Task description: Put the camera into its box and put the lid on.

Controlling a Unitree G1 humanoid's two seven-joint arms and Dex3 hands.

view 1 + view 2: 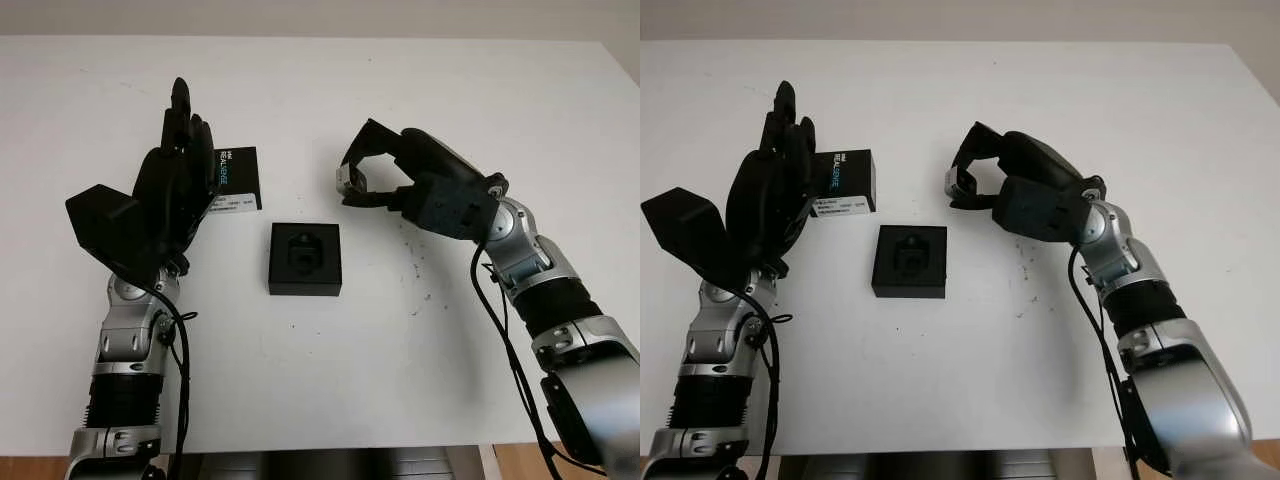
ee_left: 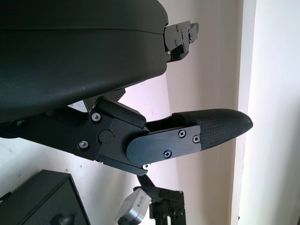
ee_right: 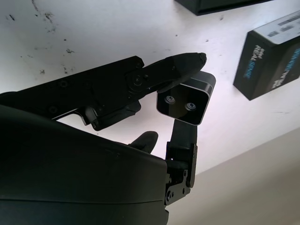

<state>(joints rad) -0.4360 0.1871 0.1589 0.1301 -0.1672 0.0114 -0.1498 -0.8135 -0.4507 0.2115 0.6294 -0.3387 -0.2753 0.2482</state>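
The left hand [image 1: 178, 185] is raised upright above the table [image 1: 400, 380], open and holding nothing; its back hides the near edge of the lid [image 1: 236, 180], which lies flat just beyond and beside its fingers, logo up. The right hand [image 1: 375, 175] hovers off the table, palm turned sideways, its fingers curled around the small silver camera [image 3: 185, 104], pinched between fingertips with the two lenses facing outward; much of the camera body is covered by those fingers. The open black box [image 1: 305, 259] sits between the hands, below and inward of the right hand's fingertips, its recess dark and hard to read.
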